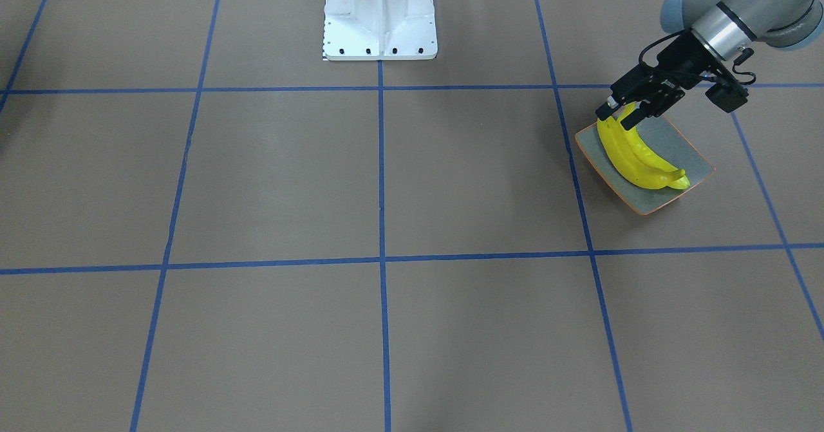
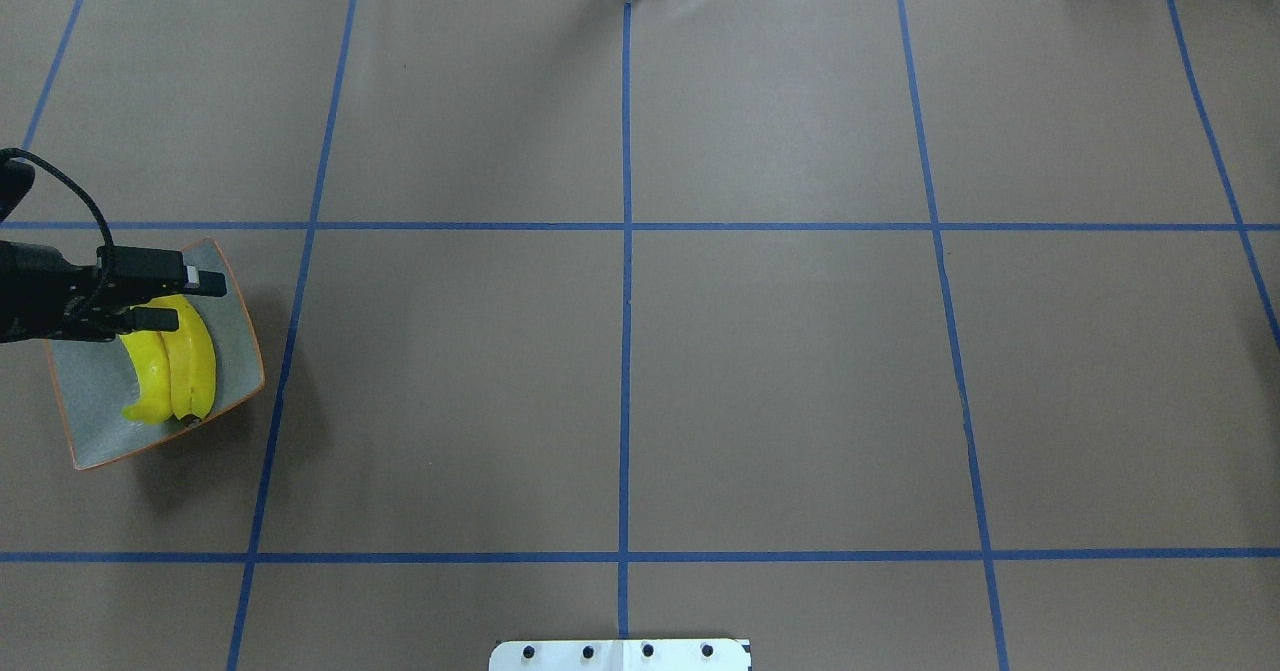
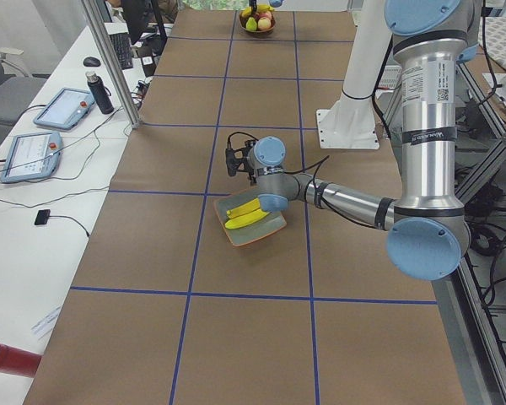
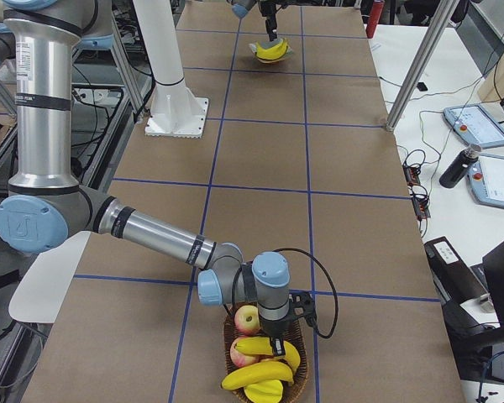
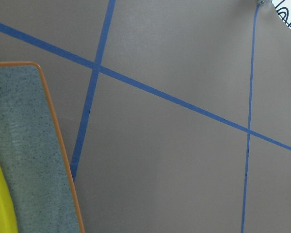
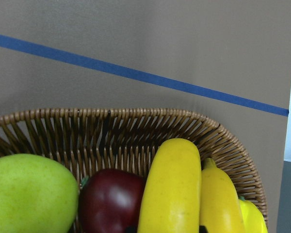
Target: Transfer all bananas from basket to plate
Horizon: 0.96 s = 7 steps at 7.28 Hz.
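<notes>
Next target: the top banana [image 6: 169, 189] in the basket [image 6: 111, 127]. In the right wrist view it sits directly under the camera. Its long axis runs 6 to 12 with a slight lean toward 1, and the blunt end at 12 stops just short of the wicker rim. The skin is bright yellow, glossy and unmarked. It looks slippery, so I judge a grasp across the mid-body safer than one at the tip. Two more bananas [image 6: 218, 204] lie against its 3 o'clock side, nested along the same axis. At its 9 o'clock, touching it, is a dark red apple [image 6: 109, 201], then a green fruit [image 6: 29, 194].

The right gripper [image 4: 275, 348] hangs over this pile, pointing down, with its fingers closed around the top banana. In the right-side view that banana lies across the basket, roughly 9 to 3. The fingers are a little under half open, though only dark slivers show at the wrist view's bottom edge. The right arm is plainly the nearer one, as the basket sits at the robot's right end of the worktop [image 2: 640, 391].

At the far end, two bananas [image 2: 185, 361] lie side by side on the plate [image 2: 95, 406], axes 12 to 6 in the overhead view. The left gripper [image 1: 619, 114] is at their 12 o'clock ends, jaws apart above one stem end. The pads do not press it.
</notes>
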Tool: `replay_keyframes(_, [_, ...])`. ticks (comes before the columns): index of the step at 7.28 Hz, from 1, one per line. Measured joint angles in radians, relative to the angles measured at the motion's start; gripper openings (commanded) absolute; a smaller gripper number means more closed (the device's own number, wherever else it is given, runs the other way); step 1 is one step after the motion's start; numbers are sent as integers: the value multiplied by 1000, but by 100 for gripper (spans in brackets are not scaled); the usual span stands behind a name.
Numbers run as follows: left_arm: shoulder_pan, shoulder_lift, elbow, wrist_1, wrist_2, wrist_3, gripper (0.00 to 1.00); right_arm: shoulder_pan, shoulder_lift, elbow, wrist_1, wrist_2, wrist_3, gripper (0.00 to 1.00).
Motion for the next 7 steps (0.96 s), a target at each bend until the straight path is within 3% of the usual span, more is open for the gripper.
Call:
replay_keyframes(3, [3,-8,6,2,0,0,100,52,33,45,-15,4,-27,0])
replay_keyframes(5, [5,-39,13,4,1,-2,100,30,81,93,-20,74,154,0])
replay_keyframes(7, [6,-76,33,5,1,-4,100,-90,107,223,-18,165,432,0])
